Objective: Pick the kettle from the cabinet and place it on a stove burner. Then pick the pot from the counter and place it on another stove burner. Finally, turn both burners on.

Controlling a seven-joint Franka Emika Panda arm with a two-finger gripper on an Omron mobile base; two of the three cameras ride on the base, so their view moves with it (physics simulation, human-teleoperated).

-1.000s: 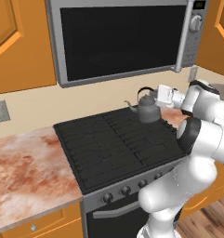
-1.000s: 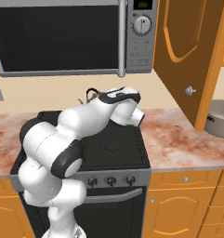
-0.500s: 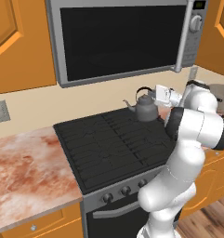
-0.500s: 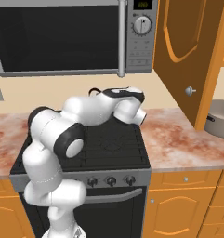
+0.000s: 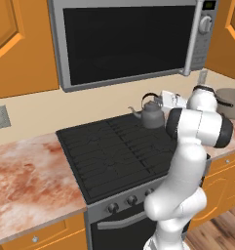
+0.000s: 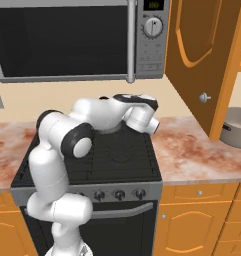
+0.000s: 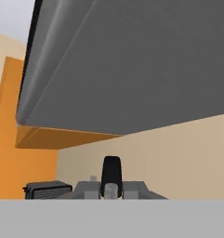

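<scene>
At centre left of the left base view, black stove burners [image 5: 114, 156] with the kettle [image 5: 150, 114] upright on the rear right grate, near the frame's centre right; just right of it the gripper [image 5: 164, 100], beside the arched handle, contact impossible to judge. At far right, the pot [image 5: 231, 102] on the counter [image 5: 31, 180] beyond the arm. In the hand view, the kettle's dark handle [image 7: 111, 174] low at centre under the microwave's [image 7: 132, 65] grey underside; jaw gap not readable, grasp cannot be told.
</scene>
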